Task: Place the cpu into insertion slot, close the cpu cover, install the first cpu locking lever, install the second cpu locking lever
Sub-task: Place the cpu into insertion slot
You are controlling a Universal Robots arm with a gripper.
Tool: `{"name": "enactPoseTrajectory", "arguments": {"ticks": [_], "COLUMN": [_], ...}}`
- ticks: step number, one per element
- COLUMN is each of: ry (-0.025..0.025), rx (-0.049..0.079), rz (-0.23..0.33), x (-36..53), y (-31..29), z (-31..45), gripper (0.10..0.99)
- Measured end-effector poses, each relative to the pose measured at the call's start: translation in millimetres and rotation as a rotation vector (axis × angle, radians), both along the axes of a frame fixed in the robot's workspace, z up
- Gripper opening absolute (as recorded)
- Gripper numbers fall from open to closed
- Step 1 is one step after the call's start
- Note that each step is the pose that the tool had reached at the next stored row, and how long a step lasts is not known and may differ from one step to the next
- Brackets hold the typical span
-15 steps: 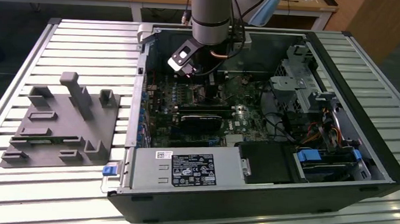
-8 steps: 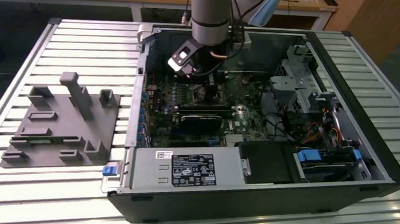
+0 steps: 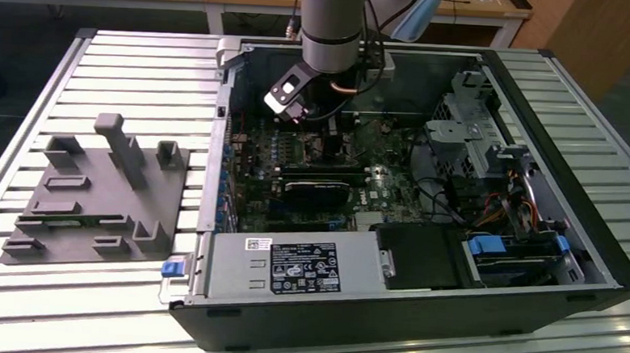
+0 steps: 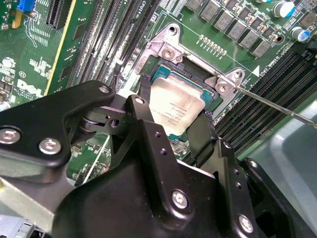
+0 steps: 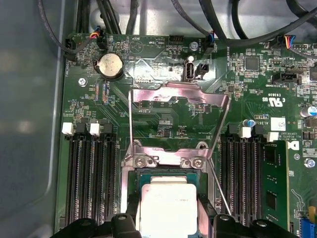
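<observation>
Arm: the grey robot arm reaches down into the open black computer case (image 3: 394, 326), which lies on its side on the slatted metal table (image 3: 137, 62).
Gripper: the black two-fingered gripper (image 5: 168, 201) hangs low over the green motherboard (image 5: 89, 99), directly above the socket.
Fingers: the black fingers (image 4: 143, 119) are clamped against two opposite edges of the small flat square cpu (image 5: 166, 208) with its dull grey metal top.
Cpu: it sits within the silvery rim of the small square insertion slot (image 5: 166, 148); whether it is fully seated cannot be told.
Slot position: on the motherboard, between two banks of long black memory slots (image 5: 91, 183).
Cpu cover: the thin silvery metal frame with a cut-out middle (image 5: 163, 93) is swung open, away from the slot.
Locking levers: thin silvery wire levers (image 4: 277, 105) stand unlatched beside the socket.
Table edge: a grey moulded fixture (image 3: 87, 197) rests near the table edge at the exterior view's left, apart from the case.
</observation>
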State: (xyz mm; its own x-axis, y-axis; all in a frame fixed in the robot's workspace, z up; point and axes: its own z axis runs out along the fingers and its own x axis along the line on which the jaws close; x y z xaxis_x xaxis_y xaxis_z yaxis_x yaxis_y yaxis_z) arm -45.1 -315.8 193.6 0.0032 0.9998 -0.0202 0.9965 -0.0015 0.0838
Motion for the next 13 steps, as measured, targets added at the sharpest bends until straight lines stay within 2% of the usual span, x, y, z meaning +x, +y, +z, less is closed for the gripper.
{"name": "enactPoseTrajectory", "arguments": {"ticks": [6,8,9,13], "ry": [0.0000,0.0000,0.0000,0.0000], "rx": [0.000,0.000,0.000,0.000], "rz": [0.000,0.000,0.000,0.000], "x": [0.0,0.0,0.0,0.0], "y": [0.0,0.0,0.0,0.0], "z": [-0.1,-0.2,-0.1,-0.2], "gripper": [0.541,0.553,0.612,0.612]}}
